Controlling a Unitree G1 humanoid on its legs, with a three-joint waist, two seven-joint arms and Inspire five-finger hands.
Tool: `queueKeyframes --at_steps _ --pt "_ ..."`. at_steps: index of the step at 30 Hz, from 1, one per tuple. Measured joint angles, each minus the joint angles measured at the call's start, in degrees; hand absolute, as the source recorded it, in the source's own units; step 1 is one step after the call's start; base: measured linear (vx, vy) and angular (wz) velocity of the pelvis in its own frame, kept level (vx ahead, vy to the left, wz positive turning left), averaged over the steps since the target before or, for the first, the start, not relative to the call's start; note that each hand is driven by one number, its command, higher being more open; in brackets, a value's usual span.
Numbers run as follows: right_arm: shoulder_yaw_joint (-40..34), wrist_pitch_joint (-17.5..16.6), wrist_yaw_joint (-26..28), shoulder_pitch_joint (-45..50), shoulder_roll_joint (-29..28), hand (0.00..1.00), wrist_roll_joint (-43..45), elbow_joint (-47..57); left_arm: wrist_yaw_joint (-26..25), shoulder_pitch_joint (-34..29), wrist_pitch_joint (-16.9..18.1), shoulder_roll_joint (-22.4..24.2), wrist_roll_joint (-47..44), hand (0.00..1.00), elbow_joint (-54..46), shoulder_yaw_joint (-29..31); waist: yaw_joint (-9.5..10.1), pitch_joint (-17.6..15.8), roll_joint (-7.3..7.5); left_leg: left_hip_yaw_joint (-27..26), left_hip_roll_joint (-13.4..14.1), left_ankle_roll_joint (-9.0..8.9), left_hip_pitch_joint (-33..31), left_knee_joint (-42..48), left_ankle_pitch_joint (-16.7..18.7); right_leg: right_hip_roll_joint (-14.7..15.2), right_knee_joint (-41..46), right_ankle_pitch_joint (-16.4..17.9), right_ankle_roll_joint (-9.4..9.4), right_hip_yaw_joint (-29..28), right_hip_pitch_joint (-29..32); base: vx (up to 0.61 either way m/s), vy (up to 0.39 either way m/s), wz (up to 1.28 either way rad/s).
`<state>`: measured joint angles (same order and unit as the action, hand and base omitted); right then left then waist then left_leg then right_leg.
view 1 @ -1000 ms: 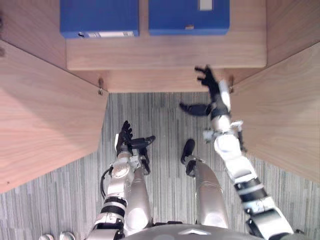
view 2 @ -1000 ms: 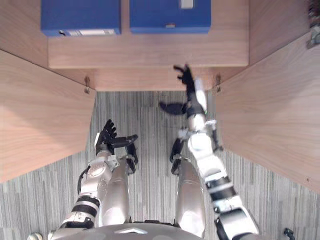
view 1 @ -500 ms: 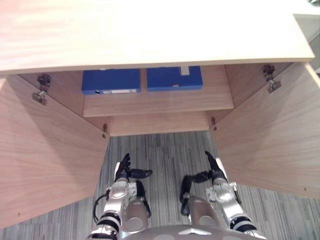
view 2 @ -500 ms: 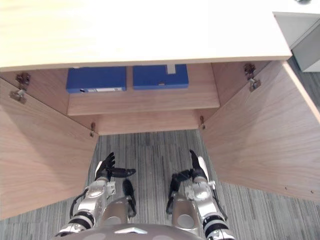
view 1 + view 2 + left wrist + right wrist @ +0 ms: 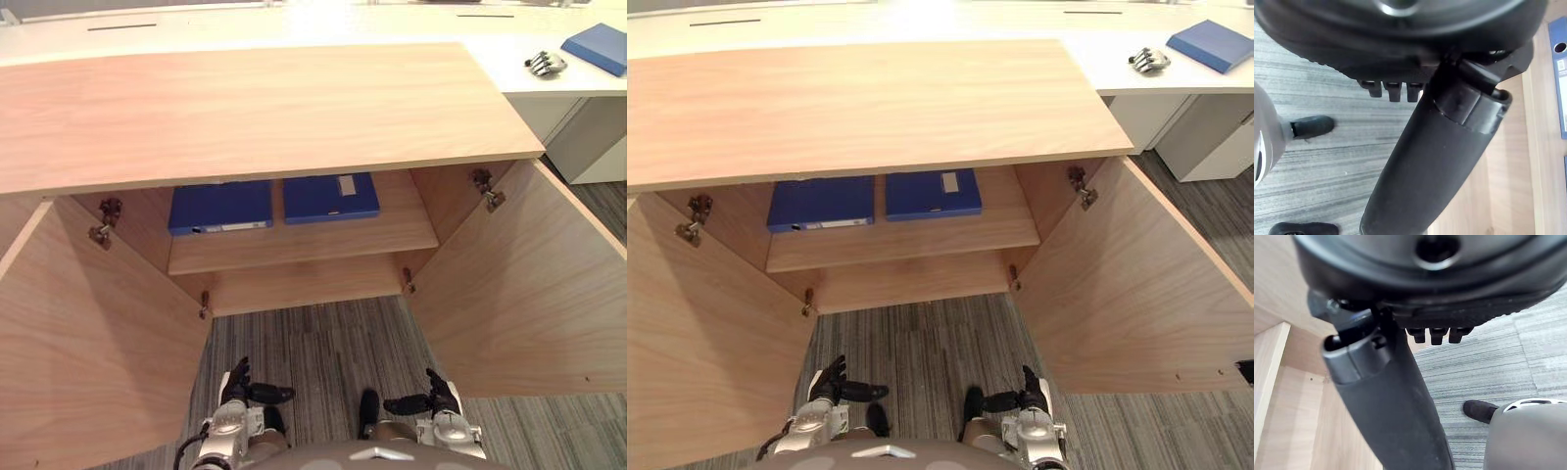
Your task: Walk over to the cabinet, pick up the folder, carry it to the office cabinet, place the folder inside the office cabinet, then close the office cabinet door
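Folder (image 5: 220, 206) — white spine label (image 5: 233, 227), unreadable — on cabinet shelf (image 5: 304, 247).

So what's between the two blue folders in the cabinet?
Just a narrow bare strip of wooden shelf; the left folder and right folder lie apart, shown in both eye views.

under the cabinet top (image 5: 255, 108) you lose the far ends of both blue folders: the left folder (image 5: 221, 208) and the right folder (image 5: 330, 197) show only their near parts past its front edge. below the cabinet top, the left door (image 5: 88, 352) runs off the left and bottom edges, and the right door (image 5: 519, 294) off the right edge. beyond the cabinet top's right corner, a small grey object (image 5: 545, 64) on the white desk (image 5: 519, 83) is too small for you to name, and a blue item (image 5: 600, 45) beside it is cut by the picture's edge.
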<state>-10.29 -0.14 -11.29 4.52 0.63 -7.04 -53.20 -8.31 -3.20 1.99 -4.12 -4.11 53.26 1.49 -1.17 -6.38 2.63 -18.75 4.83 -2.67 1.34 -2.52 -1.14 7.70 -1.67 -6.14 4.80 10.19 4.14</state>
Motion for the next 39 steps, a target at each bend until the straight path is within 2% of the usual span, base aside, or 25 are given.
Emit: queueKeyframes --at_steps 7,16,21,24,28,31,39 --pt "-4.8 -0.1 -0.6 1.7 -1.4 1.0 6.5 1.5 0.0 -0.3 -0.2 0.0 0.3 1.0 0.5 -0.2 -0.77 1.5 -0.12 -1.8 -0.6 -0.25 3.0 -1.6 0.2 0.0 -0.3 0.1 0.0 -2.0 -1.2 0.0 0.017 -0.15" --pt "-18.6 -1.1 -5.5 8.3 -3.7 1.0 16.5 19.2 -0.2 -0.8 -1.1 0.8 0.4 1.0 0.4 0.0 -3.36 3.3 -0.91 -8.9 -0.6 -1.01 6.6 -1.6 2.9 -1.1 0.5 0.1 0.22 -9.0 -0.3 0.0 0.008 -0.4" --pt "-22.7 -2.7 -9.0 9.2 -4.9 1.0 20.3 26.9 -0.8 -0.8 -1.3 2.3 0.4 1.0 -0.6 0.8 -5.38 3.8 -0.95 -12.9 -0.1 -0.99 7.9 0.2 4.9 -1.9 0.7 0.1 0.21 -12.5 -0.1 0.02 -0.003 -0.43" --pt "-23.4 -2.8 -9.7 8.5 -4.9 1.0 20.8 31.0 -0.7 -0.7 -1.2 2.8 0.4 1.0 -2.3 1.7 -5.74 3.9 -1.08 -15.5 0.1 -1.17 7.8 1.7 6.2 -2.5 1.4 0.1 0.2 -15.2 1.3 0.01 -0.021 -0.42" --pt "-26.2 -3.0 -10.2 4.4 -3.7 1.0 20.7 32.2 -0.5 -0.4 -1.2 2.4 0.4 1.0 -2.4 2.1 -6.36 4.1 -1.32 -16.1 0.3 -1.15 7.5 3.0 7.2 -2.6 1.4 0.1 0.19 -16.0 1.6 0.01 -0.028 -0.15" --pt "-26.3 -3.0 -9.7 1.1 -0.6 1.0 20.7 32.2 -0.1 -0.7 -1.2 1.7 0.4 1.0 -2.4 2.0 -6.55 4.1 -1.52 -16.0 0.3 -1.06 6.8 3.9 7.7 -2.5 1.4 0.1 0.24 -16.5 2.2 0.0 -0.023 -0.05" --pt "-26.3 -3.4 -8.5 -3.8 5.8 1.0 20.6 32.1 1.3 -2.3 -1.1 0.6 1.6 1.0 -2.3 0.8 -6.77 4.0 -2.77 -11.0 0.2 -0.76 5.1 4.5 8.4 -2.2 0.5 -0.2 0.54 -15.4 2.8 0.02 -0.014 0.05"
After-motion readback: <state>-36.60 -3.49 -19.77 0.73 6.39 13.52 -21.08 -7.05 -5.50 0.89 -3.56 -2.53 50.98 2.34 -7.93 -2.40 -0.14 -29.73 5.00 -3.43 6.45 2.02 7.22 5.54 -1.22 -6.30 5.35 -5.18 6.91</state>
